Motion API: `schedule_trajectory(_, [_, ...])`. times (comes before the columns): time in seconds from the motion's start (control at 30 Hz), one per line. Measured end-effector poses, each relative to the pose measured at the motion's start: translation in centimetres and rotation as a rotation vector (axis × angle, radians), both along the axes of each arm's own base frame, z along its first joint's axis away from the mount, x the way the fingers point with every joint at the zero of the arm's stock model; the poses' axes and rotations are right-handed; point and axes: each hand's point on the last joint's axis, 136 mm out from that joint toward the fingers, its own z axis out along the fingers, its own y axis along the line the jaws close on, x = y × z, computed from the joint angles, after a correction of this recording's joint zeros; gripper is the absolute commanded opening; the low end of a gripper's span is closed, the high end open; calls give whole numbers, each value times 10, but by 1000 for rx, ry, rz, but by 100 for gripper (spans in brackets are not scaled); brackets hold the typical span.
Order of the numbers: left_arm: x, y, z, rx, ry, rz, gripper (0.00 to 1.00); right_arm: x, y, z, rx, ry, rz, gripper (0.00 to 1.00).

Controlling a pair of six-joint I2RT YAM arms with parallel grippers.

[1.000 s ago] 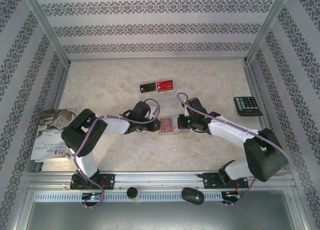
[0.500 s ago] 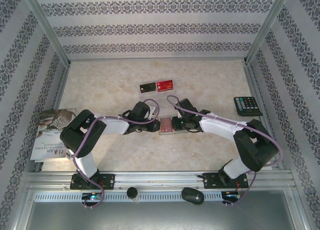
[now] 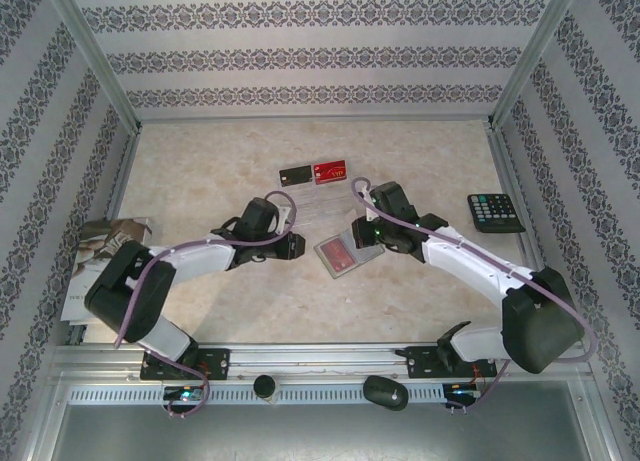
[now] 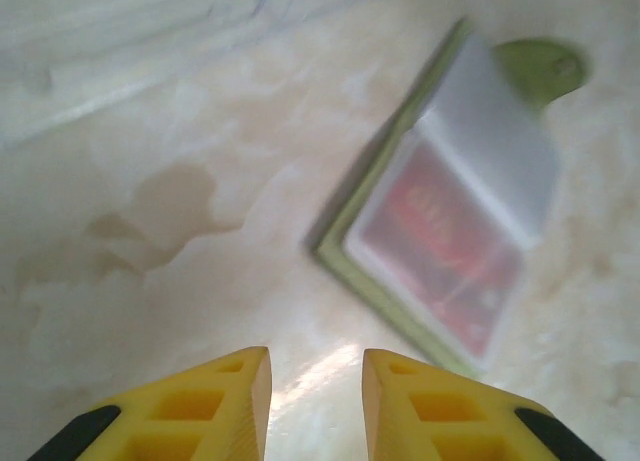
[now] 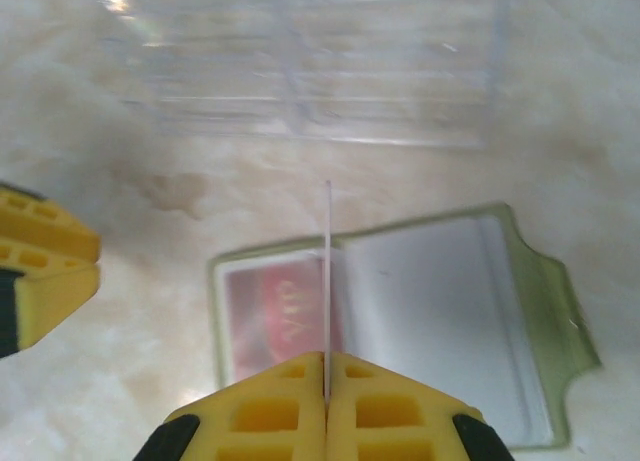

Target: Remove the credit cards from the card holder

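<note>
Right gripper [image 5: 327,376] pinched shut on 1 clear card [image 5: 327,271], held edge-on above the open holder [image 5: 430,311]; left gripper [image 4: 315,381] part open, empty, near holder; black card [image 3: 294,175], red card [image 3: 330,170] and clear sheets [image 5: 300,71] already lie out beyond it; 1 pocketed card [image 5: 285,316], red, left to pull.

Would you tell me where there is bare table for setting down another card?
Bare table lies beyond the red card and black card, between the clear cards and the calculator, and on the near side of the card holder. The middle is crowded: the left end effector and the right end effector, pinching a thin card, flank the holder.
</note>
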Motion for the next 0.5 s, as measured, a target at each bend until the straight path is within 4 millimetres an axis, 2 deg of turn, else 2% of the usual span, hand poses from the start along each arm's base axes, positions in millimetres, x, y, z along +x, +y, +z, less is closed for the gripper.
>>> schedule_trajectory(0.13, [-3, -5, 36, -70, -81, -61, 30, -1, 19, 23, 50, -43, 131, 0])
schedule_trajectory(0.27, [0, -3, 46, -67, -100, -51, 31, -1, 36, 45, 52, -95, 256, 0])
schedule_trajectory(0.4, [2, 20, 46, -37, -96, 42, 33, 9, 59, 64, -24, -183, 422, 0])
schedule_trajectory(0.5, [7, 41, 55, -17, -114, 126, 31, 21, 69, 62, -106, -227, 527, 0])
